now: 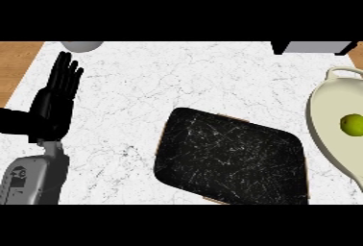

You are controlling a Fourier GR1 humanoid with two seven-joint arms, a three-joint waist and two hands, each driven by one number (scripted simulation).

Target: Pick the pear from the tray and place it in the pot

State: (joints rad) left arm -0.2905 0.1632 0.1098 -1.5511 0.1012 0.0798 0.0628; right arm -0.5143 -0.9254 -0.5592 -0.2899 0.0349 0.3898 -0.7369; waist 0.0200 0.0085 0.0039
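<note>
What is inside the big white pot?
The pear, small and green, sits inside the pot, on its pale bottom. Nothing else shows in there, but the pot's right part runs past the picture's edge, so that bit cannot be seen.

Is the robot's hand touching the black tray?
Apart. The head view shows bare white counter between the open left hand and the tray.

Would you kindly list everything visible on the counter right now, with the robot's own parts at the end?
pear: one, yellow-green, inside the pot at the right edge
pot: one, cream-white, right edge, handle at its top
tray: one, black, centre, nothing on it
grey round object: one, top edge left, cut off by the frame
grey box-like object: one, top edge right, partly seen
counter: one, white marble
left hand: one, black, left side, open, fingers up, resting
</note>
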